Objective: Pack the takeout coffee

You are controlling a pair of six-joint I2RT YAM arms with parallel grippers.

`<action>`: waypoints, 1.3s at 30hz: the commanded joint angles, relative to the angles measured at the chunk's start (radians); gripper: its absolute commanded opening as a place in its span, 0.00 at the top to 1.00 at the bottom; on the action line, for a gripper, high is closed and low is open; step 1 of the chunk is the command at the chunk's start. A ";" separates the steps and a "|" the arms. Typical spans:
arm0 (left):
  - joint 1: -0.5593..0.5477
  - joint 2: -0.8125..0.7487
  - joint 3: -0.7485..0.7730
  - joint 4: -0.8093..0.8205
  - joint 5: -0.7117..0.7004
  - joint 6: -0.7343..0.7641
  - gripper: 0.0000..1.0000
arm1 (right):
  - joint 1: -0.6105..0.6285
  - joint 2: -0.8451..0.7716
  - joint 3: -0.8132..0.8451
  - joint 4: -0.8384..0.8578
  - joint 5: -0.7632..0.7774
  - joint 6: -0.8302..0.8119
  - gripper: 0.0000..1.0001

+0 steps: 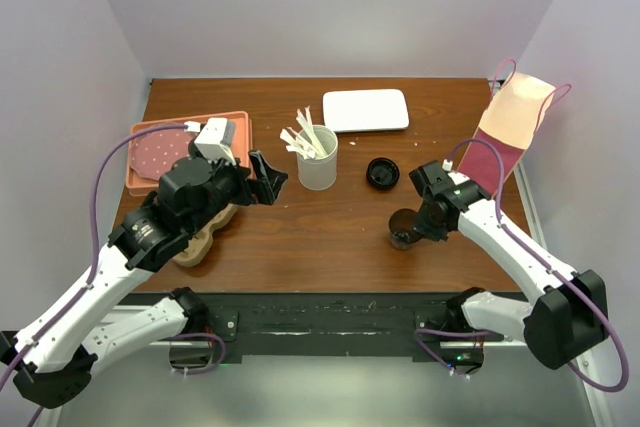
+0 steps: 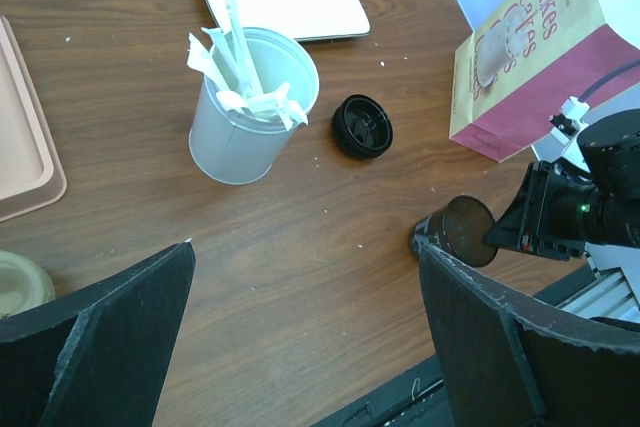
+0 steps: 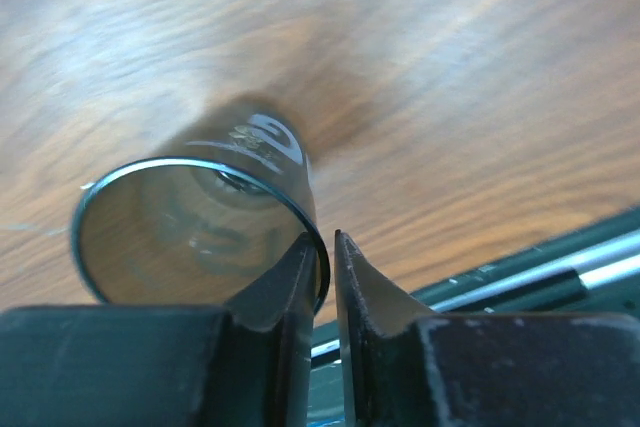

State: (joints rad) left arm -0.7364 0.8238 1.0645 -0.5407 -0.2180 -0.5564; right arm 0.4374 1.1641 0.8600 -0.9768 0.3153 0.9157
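The takeout coffee (image 1: 404,231) is a small dark cup on the table at the front right, with its mouth uncovered. Its round black lid (image 1: 382,173) lies apart on the wood behind it. My right gripper (image 3: 325,242) is shut on the cup's rim (image 3: 200,237), one finger inside the mouth and one outside the wall. The left wrist view shows the cup (image 2: 455,232) and the lid (image 2: 362,126) too. My left gripper (image 1: 268,179) hovers left of centre with its jaws wide open and nothing between them (image 2: 310,347).
A white cup of pale stirrers (image 1: 317,157) stands mid-table, with a white lidded tray (image 1: 366,109) behind it. A pink tray (image 1: 235,122) holding a speckled disc sits at the left. A tan cup carrier (image 1: 200,242) lies under my left arm. A cakes bag (image 1: 515,122) leans at the right.
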 commanded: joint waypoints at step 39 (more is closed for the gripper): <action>-0.003 -0.037 -0.015 -0.077 -0.135 -0.050 0.01 | 0.309 0.258 0.407 0.281 0.128 -0.274 0.58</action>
State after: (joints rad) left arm -0.7364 0.8013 1.0100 -0.6239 -0.3088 -0.5858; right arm 0.8848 1.5066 1.3098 -0.8333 0.3695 0.7971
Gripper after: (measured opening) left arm 0.986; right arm 0.406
